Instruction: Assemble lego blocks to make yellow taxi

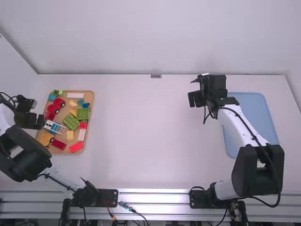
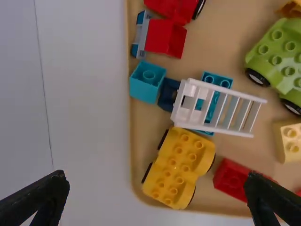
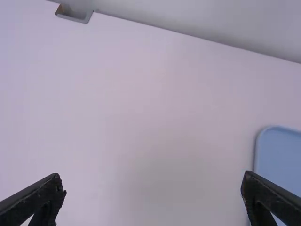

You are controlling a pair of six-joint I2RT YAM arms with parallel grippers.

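Left pincer (image 2: 156, 176) spread and empty by the tray (image 2: 146, 123), right pincer (image 3: 152, 176) likewise above the surface (image 3: 141, 113), I fear going for the yellow car base (image 2: 181, 167) in the tray's corner could jam a finger against the crowding red brick (image 2: 233, 178) or white ladder (image 2: 221, 110).

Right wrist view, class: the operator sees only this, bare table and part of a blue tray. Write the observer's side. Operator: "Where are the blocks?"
Observer: In a tan tray near the left end of the table.
Operator: Any yellow piece with wheels?
Observer: Yes, a yellow car base, beside the white ladder piece.
Operator: Is the left tool open?
Observer: Yes, the left tool has its fingers spread wide.
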